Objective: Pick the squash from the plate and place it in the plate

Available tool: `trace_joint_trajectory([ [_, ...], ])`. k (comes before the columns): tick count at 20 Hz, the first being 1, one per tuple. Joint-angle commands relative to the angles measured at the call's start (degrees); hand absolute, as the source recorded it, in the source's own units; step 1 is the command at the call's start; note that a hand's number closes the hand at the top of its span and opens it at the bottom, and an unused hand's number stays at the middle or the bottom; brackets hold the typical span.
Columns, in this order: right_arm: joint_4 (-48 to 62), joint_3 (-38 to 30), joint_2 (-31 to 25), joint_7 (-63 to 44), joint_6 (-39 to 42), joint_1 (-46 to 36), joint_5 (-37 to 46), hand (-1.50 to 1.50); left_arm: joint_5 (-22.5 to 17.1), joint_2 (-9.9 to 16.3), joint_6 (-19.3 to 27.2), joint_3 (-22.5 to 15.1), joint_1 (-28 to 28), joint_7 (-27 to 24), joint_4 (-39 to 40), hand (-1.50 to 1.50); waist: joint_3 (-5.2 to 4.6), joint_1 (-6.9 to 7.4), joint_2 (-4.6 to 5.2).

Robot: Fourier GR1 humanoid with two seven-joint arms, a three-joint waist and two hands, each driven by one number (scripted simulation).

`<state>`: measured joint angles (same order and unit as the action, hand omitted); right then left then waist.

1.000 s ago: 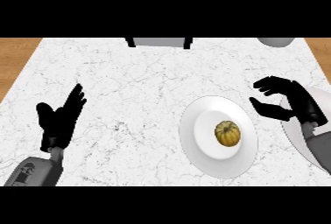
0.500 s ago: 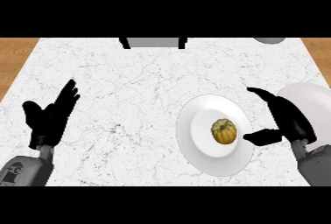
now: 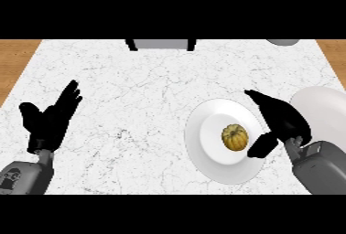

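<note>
Near the counter's left edge the left hand (image 3: pixel 49 123) is seen resting open, fingers straight and raised, nothing held. Toward the counter's right side the squash (image 3: pixel 235 137) is still seated in the middle of the near plate (image 3: pixel 209 157), untouched. The right hand (image 3: pixel 280 123) has been brought in from the right over the last second and is now spread over that plate's right rim, fingers above the squash and thumb below it, nothing grasped yet; the pick is judged to be imminent. The second plate (image 3: pixel 324 107), at the right edge, is partly hidden by the hand. The white marbled counter (image 3: pixel 148 91) is bordered by wood.
</note>
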<state>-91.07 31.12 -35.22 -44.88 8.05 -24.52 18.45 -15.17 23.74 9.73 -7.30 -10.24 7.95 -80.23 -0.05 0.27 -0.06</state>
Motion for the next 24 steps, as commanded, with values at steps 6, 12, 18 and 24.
trace_joint_trajectory([
  [6,3.77,0.49,8.42,-14.92,15.35,-6.84,-2.41,-1.5,0.95,-1.95,-1.21,2.09,-2.32,-0.21,3.51,0.0,0.0,-0.14,0.1],
  [12,12.06,2.26,8.31,-13.45,19.61,-9.06,2.5,-1.5,1.96,-1.36,-1.93,1.35,1.99,0.93,-1.97,0.0,0.03,0.55,0.03],
  [18,15.0,3.87,11.27,-16.28,24.03,-8.34,2.21,-1.5,3.15,-2.92,-1.1,1.32,0.41,2.6,-0.87,0.0,0.03,0.16,-0.01],
  [24,24.56,0.32,15.16,-14.64,27.46,-14.29,2.08,-1.5,4.58,-4.43,-1.46,1.71,-0.98,1.52,1.0,0.0,0.03,0.27,0.16],
])
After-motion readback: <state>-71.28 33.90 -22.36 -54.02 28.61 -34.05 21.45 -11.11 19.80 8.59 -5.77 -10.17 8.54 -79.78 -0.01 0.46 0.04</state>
